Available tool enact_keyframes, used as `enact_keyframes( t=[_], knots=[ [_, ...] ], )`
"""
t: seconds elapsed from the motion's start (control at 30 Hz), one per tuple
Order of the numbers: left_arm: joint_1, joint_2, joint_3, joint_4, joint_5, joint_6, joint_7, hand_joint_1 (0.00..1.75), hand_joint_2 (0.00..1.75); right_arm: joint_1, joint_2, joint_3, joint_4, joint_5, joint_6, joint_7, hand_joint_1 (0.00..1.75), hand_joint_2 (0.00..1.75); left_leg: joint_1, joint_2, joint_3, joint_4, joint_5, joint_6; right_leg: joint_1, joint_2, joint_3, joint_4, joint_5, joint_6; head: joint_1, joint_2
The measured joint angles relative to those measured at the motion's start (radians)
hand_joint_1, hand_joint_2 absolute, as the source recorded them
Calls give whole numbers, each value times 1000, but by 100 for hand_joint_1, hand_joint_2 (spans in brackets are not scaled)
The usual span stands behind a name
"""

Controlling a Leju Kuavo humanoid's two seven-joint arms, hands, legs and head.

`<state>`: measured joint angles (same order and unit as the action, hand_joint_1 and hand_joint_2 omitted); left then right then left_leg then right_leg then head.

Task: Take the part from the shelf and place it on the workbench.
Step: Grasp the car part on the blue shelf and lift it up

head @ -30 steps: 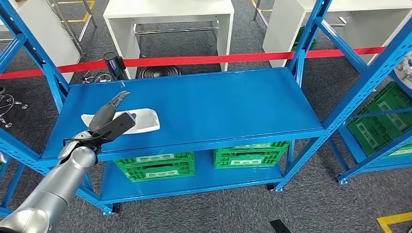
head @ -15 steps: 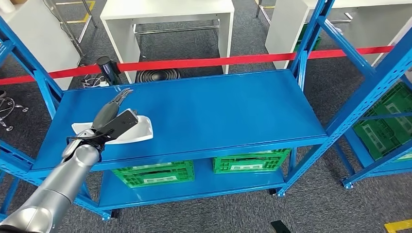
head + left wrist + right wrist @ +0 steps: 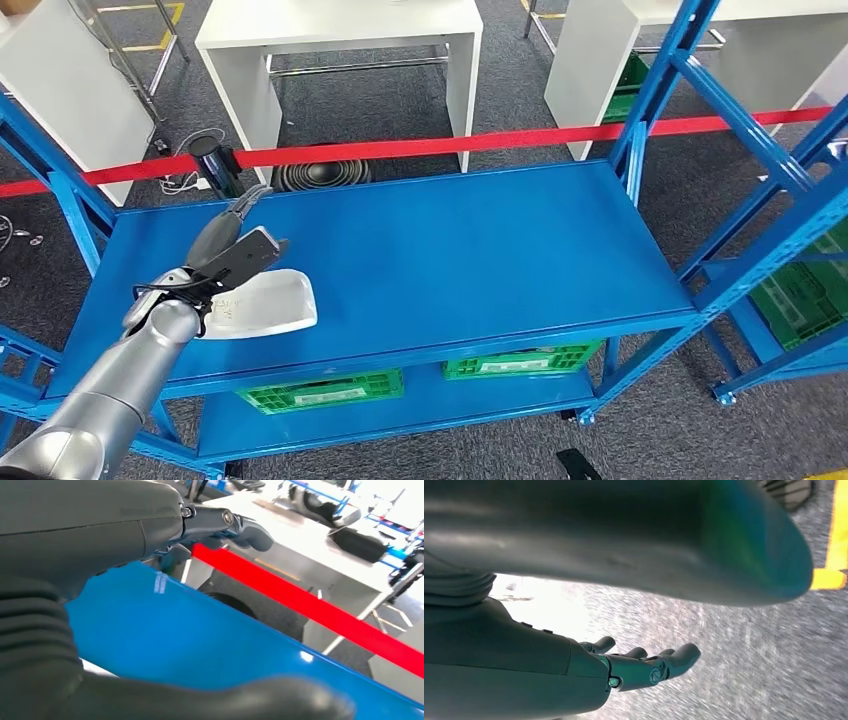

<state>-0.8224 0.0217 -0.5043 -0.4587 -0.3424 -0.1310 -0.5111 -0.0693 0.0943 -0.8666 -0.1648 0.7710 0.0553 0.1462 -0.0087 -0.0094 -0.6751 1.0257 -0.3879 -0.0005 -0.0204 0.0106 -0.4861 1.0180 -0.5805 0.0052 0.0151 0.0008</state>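
Note:
The white, flat, rounded part (image 3: 272,305) lies on the top board of the blue shelf (image 3: 450,250), near its front left. My left hand (image 3: 230,250) hovers over the part's left end, fingers stretched toward the back of the shelf with nothing between them. In the left wrist view the dark fingers (image 3: 220,522) reach out above the blue board, the thumb lies below them, and a white sliver of the part (image 3: 95,668) shows beside the palm. My right hand (image 3: 639,667) hangs over grey floor, fingers apart and empty.
Red barrier tape (image 3: 450,143) runs behind the shelf, fixed to a black post (image 3: 212,160). White tables (image 3: 340,25) stand beyond it. Green crates (image 3: 320,388) sit on the lower board. Another blue rack (image 3: 790,200) stands on the right.
The whole picture has shifted, so the camera moved. The part now sits lower and nearer relative to my left hand, which is still stretched out above it.

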Motion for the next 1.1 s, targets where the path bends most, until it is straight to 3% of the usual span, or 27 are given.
enact_keyframes(
  t=[0.07, 0.17, 0.2, 0.23, 0.27, 0.33, 0.4, 0.43, 0.57, 0.67, 0.83, 1.1],
  knots=[
    [-1, 5, 0, -2, 11, -9, -11, 0, 175, 0, 0, 0, 0, 1, 0, 0, 0, 0, 6, -1, 14, -11, -7, 11, 0, -4, -19, 47, -26, 9, 2, 0],
    [5, 8, 0, -2, 18, -19, -20, 0, 175, -1, -1, -1, 0, 2, 0, 0, 0, 0, 7, -1, 28, -14, -20, 21, 2, -6, -144, 246, -86, 14, 6, 0],
    [9, 9, 0, -2, 22, -24, -26, 0, 175, -1, -1, -1, 0, 2, 0, 0, 0, 0, 7, -1, 32, -13, -24, 21, 2, -6, -179, 285, -85, 14, 6, 0],
    [13, 9, 0, -1, 28, -31, -34, 0, 175, 0, -1, -1, 0, 3, 0, 0, 0, 0, 7, -2, 35, -10, -29, 21, 3, -6, -197, 289, -64, 14, 6, 0],
    [15, 10, 0, -2, 37, -41, -47, 0, 175, 1, -1, -2, 0, 3, 0, 0, 0, 0, 7, -3, 39, -7, -34, 19, 2, -6, -196, 254, -25, 13, 6, 0],
    [19, 15, 0, -6, 62, -66, -83, 0, 175, 1, -1, -4, 0, 6, 0, 0, 0, 0, 7, -5, 45, 4, -47, 12, 3, -7, -159, 127, 61, 9, 7, 0],
    [25, 26, 0, -14, 88, -94, -121, 0, 175, -1, -1, -6, 0, 8, 0, 0, 0, 0, 4, -7, 46, 11, -55, 2, 5, -6, -130, 46, 94, 0, 6, 0],
    [31, 34, 0, -20, 103, -110, -138, 0, 175, 0, -1, -7, 0, 8, 0, 0, 0, 0, 1, -7, 46, 12, -57, 1, 6, -5, -127, 40, 91, -4, 6, 0],
    [76, 69, 6, -69, 177, -177, -186, 0, 175, 3, 0, -13, 0, 9, 0, 0, 0, 0, -2, -6, 54, 4, -54, 18, 6, 0, -121, 34, 96, -10, 6, 0],
    [113, 92, 16, -127, 228, -214, -192, 0, 175, 3, 0, -18, 0, 9, 0, 0, 0, 0, -2, -5, 60, -4, -53, 15, 6, 1, -119, 34, 94, -16, 6, 0],
    [196, 124, 22, -291, 319, -295, -187, 0, 175, 4, 0, -32, 0, -4, -1, 3, 0, 0, -1, -5, 64, -11, -51, -10, 7, 0, -118, 34, 91, -22, 6, 0],
    [345, 166, 25, -575, 361, -319, -149, 0, 175, 7, 0, -56, 0, -16, -2, 6, 0, 0, -1, -5, 65, -11, -55, -17, 6, 0, -116, 31, 89, -23, 6, 0]
  ],
)
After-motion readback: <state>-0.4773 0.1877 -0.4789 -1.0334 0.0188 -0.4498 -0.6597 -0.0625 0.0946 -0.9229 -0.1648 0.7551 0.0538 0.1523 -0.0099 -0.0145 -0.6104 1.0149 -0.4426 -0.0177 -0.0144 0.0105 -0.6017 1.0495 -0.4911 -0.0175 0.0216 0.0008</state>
